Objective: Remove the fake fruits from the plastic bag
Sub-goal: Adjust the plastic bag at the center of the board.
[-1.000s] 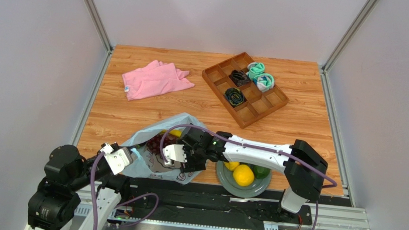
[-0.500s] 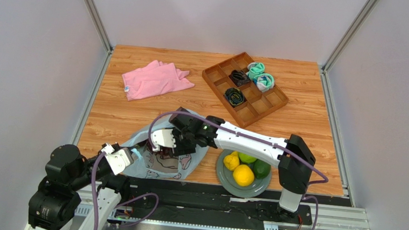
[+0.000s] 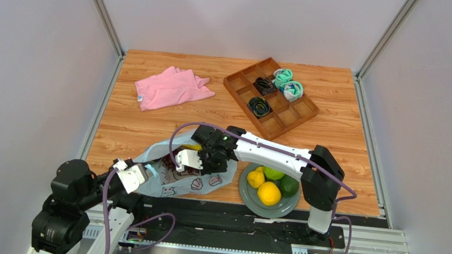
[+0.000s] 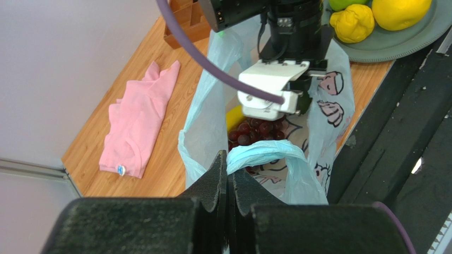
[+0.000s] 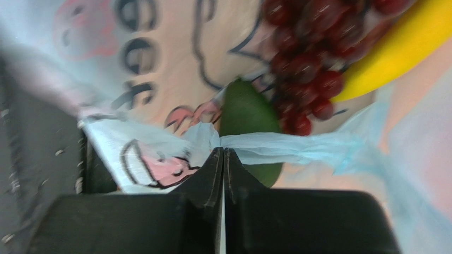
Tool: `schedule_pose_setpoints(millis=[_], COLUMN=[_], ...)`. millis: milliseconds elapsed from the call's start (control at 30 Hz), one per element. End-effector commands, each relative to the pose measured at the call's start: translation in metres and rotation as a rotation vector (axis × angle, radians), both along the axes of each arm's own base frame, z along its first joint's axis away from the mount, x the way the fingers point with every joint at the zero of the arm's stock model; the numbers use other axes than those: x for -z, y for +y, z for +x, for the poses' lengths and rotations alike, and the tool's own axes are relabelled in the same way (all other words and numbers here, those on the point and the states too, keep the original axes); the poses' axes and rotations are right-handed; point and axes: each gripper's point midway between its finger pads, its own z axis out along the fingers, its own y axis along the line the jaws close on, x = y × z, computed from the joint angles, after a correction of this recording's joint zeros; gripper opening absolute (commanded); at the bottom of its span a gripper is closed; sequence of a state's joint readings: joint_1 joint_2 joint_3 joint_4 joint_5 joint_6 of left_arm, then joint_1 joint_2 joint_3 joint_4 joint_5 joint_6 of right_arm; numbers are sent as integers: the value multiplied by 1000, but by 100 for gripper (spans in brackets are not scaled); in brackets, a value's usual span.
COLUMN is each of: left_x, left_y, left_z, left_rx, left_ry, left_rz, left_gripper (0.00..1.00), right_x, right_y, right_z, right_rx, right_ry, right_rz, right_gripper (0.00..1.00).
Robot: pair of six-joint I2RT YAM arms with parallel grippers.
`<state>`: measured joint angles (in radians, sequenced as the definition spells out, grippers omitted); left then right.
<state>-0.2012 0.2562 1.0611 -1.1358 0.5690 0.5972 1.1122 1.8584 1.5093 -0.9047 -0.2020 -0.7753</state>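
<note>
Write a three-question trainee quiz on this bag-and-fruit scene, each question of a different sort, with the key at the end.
1. True or false: the left gripper and the right gripper both stand open.
2. How many fruits lie on the plate? A two, B four, C seven.
3. Fill in: inside the plastic bag, beside the banana, lies a dark red ____.

Key
1. False: each is shut on the plastic bag.
2. B.
3. grape bunch.
</note>
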Motion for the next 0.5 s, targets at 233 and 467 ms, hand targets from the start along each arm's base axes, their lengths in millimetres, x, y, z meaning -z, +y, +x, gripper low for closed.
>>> schedule_pose_setpoints(millis=[233, 467], left_x=[6, 21], left_y=[-7, -14], left_z=[4, 0], left_rx=[56, 142], left_ry=[-5, 59], left_rz=[29, 72], left_gripper=[0, 0], right_x=[-44, -50], right_y=[-115, -141], right_z=[-53, -54], right_rx=[21, 38], right_ry=[133, 166], right_rz=[-127, -175], right_gripper=[0, 19])
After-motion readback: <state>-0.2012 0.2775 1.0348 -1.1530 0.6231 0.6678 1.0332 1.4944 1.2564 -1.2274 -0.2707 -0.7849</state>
